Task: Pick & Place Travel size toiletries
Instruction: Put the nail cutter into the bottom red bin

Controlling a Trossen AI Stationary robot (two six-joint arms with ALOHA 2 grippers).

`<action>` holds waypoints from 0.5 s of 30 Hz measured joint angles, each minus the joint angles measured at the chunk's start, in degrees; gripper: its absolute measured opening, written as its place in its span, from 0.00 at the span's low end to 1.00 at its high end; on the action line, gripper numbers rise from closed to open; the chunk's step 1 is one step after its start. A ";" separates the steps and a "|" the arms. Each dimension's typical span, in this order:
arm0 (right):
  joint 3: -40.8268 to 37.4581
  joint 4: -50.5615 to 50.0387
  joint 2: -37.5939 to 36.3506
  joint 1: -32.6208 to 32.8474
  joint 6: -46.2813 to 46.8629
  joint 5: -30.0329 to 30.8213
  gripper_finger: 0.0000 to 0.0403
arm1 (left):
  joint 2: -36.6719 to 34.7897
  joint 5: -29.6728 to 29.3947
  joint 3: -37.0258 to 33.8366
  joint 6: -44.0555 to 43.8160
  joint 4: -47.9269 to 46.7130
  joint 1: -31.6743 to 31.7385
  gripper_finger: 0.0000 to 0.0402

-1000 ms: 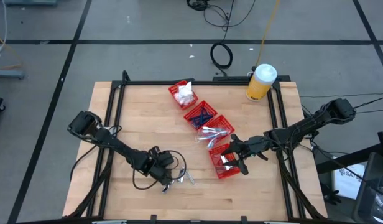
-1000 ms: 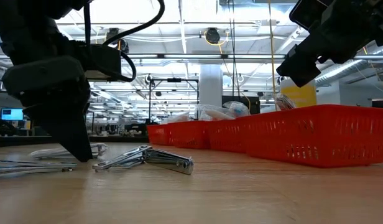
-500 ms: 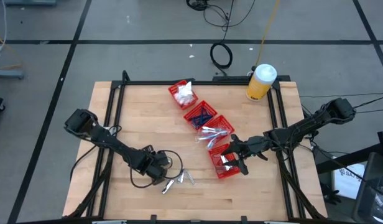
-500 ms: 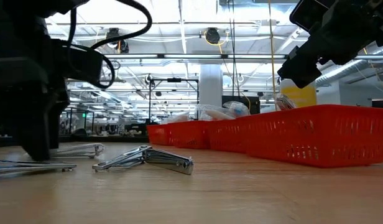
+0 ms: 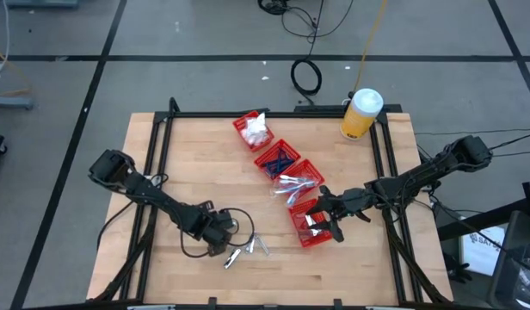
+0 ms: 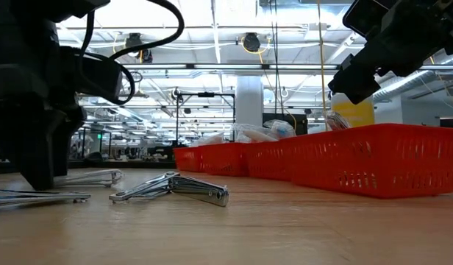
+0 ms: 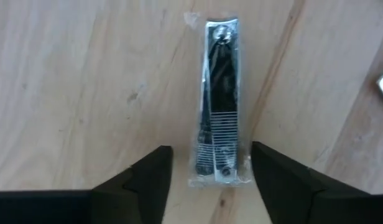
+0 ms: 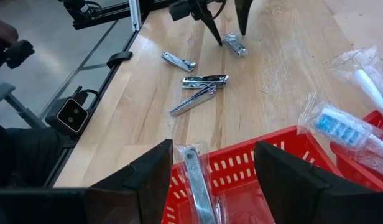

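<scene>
Four red bins [image 5: 286,181] run diagonally across a wooden table [image 5: 187,164]; from the left they hold white packets [image 5: 256,131], blue pieces [image 5: 278,161], wrapped sticks [image 5: 292,182] and silvery clippers [image 8: 193,180]. Left gripper [image 7: 204,171], fingers apart, straddles a wrapped clipper [image 7: 218,99] on the table, with loose clippers [image 5: 248,249] nearby. Right gripper [image 5: 327,226] hovers open and empty over the clipper bin. Yellow bottle [image 5: 361,114] stands at the back corner.

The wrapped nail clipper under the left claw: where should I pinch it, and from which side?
Pinch the wrapped nail clipper across its narrow width, coming straight down. It lies flat on the table, lengthwise between the left claw's fingers, which already straddle its near end.
</scene>
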 joint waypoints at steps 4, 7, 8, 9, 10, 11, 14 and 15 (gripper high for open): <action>0.00 0.00 -0.01 0.00 0.00 0.00 0.53 | -0.14 -0.62 -1.09 0.44 3.31 0.32 0.38; 0.00 -0.09 -0.01 0.00 0.00 0.00 0.53 | -0.26 -2.98 -2.43 0.49 7.60 0.30 0.25; 0.00 -0.09 0.00 0.00 0.00 0.00 0.53 | -0.24 -4.21 -2.98 0.56 9.36 0.42 0.22; 0.00 -0.17 0.00 0.00 0.00 0.00 0.53 | -0.11 -5.16 -3.61 0.74 11.02 0.67 0.18; 0.00 -0.24 0.00 0.00 0.00 0.00 0.53 | -0.05 -5.59 -3.98 0.80 12.87 0.89 0.15; 0.00 -0.24 0.00 0.00 0.00 0.00 0.53 | -0.10 -5.56 -4.39 0.78 13.80 0.97 0.13; 0.00 -0.20 -0.02 0.00 -0.02 0.00 0.53 | -0.18 -7.27 -4.49 1.55 13.80 0.65 0.05; 0.00 -0.21 -0.02 0.00 -0.02 0.00 0.53 | -0.25 -7.00 -4.47 2.21 14.00 0.64 0.03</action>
